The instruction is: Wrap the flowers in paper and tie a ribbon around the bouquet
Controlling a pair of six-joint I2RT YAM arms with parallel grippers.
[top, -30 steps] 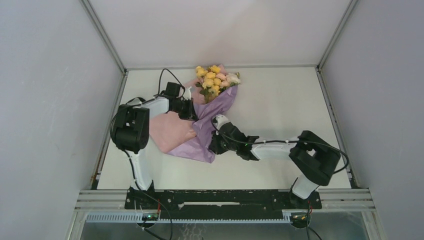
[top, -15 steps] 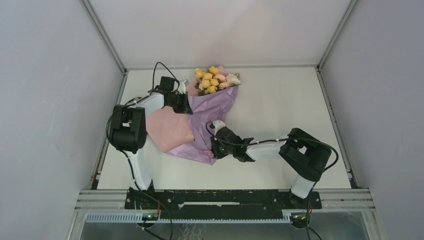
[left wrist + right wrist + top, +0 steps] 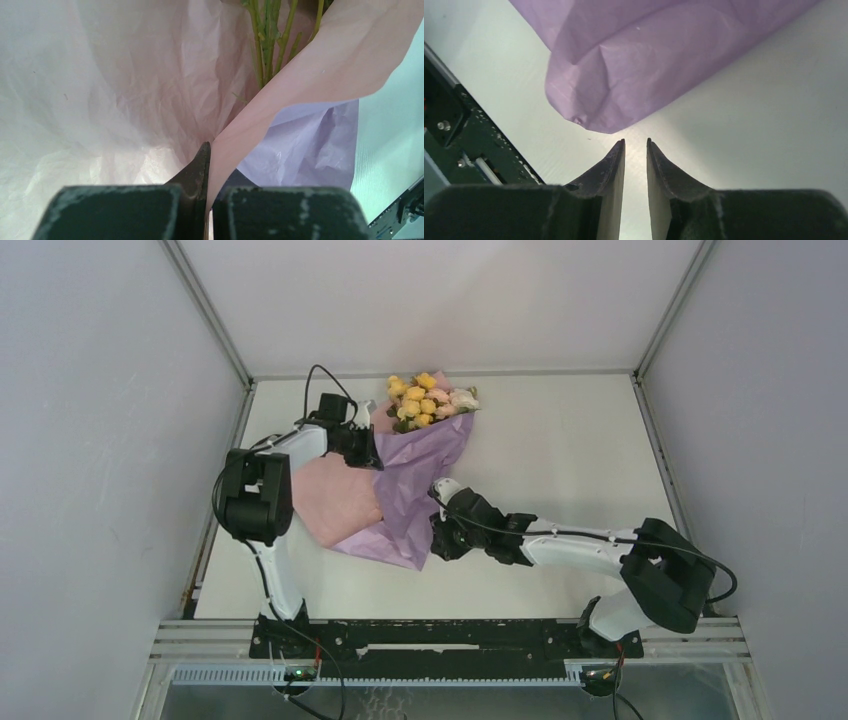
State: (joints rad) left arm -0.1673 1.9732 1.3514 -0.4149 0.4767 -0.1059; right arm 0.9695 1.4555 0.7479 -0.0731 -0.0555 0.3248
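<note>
The bouquet lies on the white worktop, left of centre in the overhead view. Its wide end points toward the top of the picture and its narrow end toward the bottom. The flowers, yellow, pink and white blooms, crowd out of the wide end at upper centre. The paper shows its lilac face where it rolls over the stalks. A flap with the pink face up spreads flat on the worktop to the left of the cone.

The left hand is clamped on an edge of the paper near the wide end, the sheet pinched between its fingers. In its wrist view the pink face fills the left of the frame, green stems show at the top, and the lilac face lies at lower right.

The right hand sits low beside the narrow end of the cone, at lower centre of the overhead frame. Its fingers stand a narrow gap apart with nothing between them. The crumpled lilac tip lies just beyond the fingertips, with a sliver of worktop showing between.
</note>
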